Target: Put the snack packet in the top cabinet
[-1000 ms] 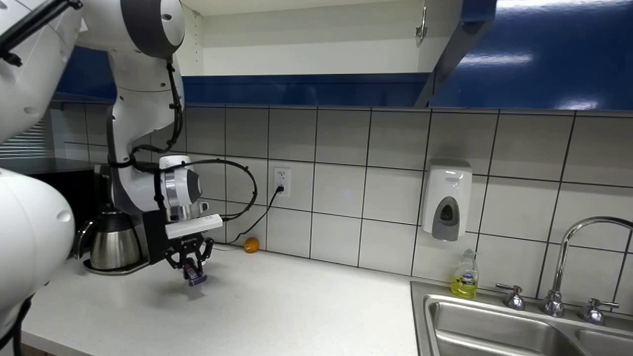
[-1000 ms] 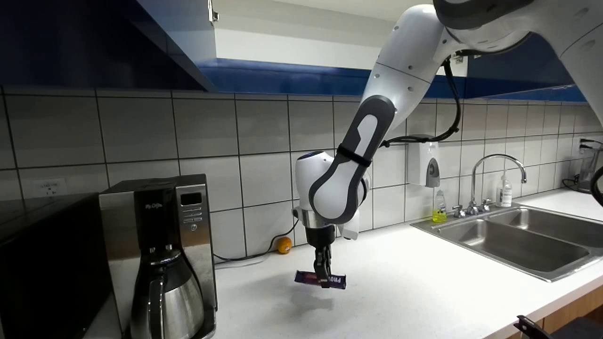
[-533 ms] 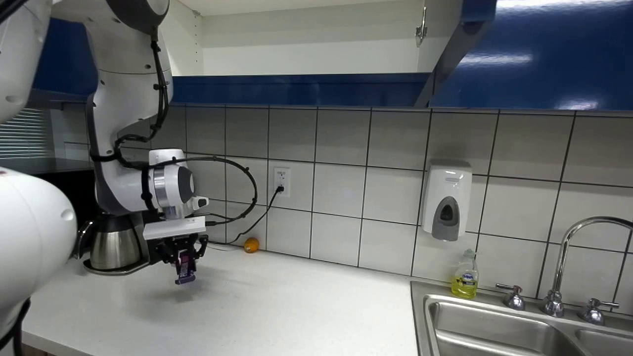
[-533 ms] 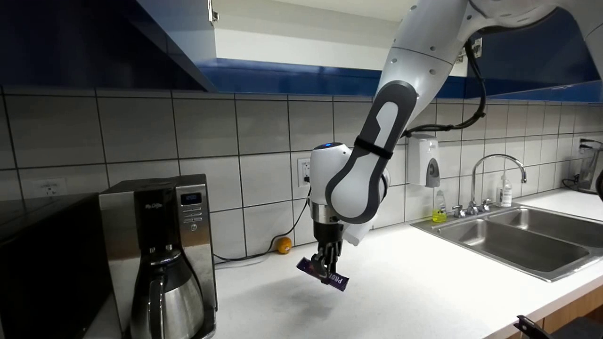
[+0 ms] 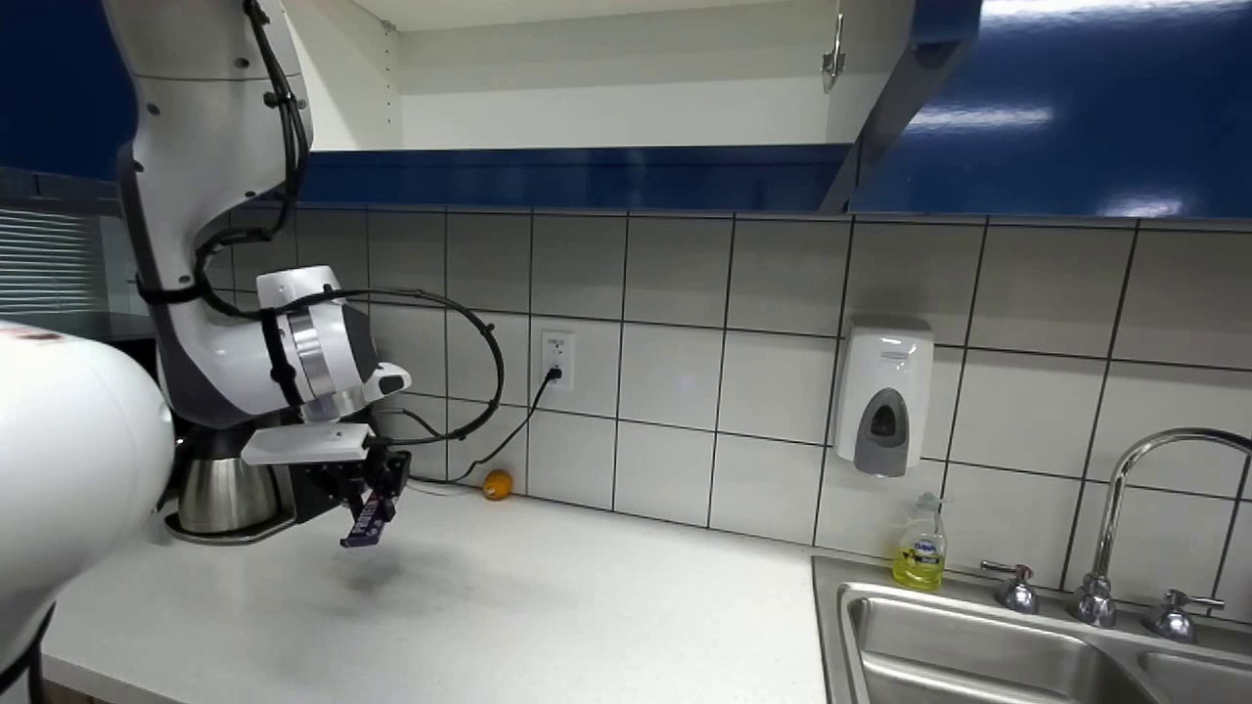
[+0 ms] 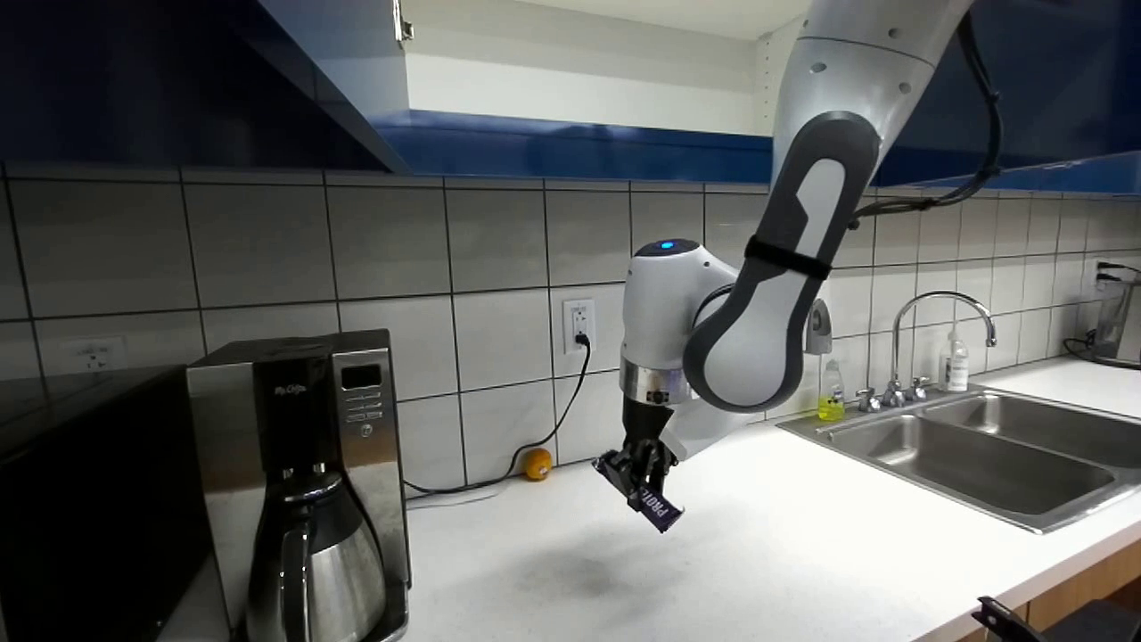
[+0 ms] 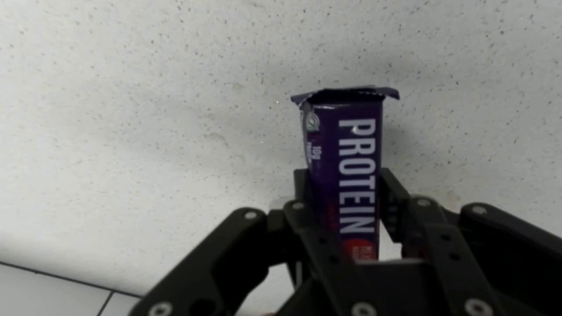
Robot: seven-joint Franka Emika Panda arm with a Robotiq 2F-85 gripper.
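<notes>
1. Lifting higher: against a second earlier, the robot arm [image 6: 767, 325] is in a new pose, the gripper [image 7: 346, 188] sits higher above the counter [image 5: 587, 606], and the snack packet [image 7: 344, 171] it carries tilts more steeply.

2. Closest in, the gripper's two fingers [image 7: 394, 208] close firmly on the packet's long sides, parted only by its width. "PROTEIN" runs along the purple wrapper.

3. Below, the packet's tilted end hangs clear of the pale counter; a soft shadow [image 6: 579, 571] falls apart from it.

4. Farther back, a round orange object [image 6: 537, 465] rests near the tiled wall [image 6: 499, 339], well apart from the packet.

5. Overhead and beyond, the top cabinet [image 5: 606, 117] stands open, white interior showing above a blue lower edge [image 5: 587, 176].

6. The step in hand looks to be the carry: packet secured, placing not yet begun. The next move likely calls for a tall lift, until packet and fingers clear that blue edge, then a reach inward; levelling the packet first should keep it from catching.
</notes>
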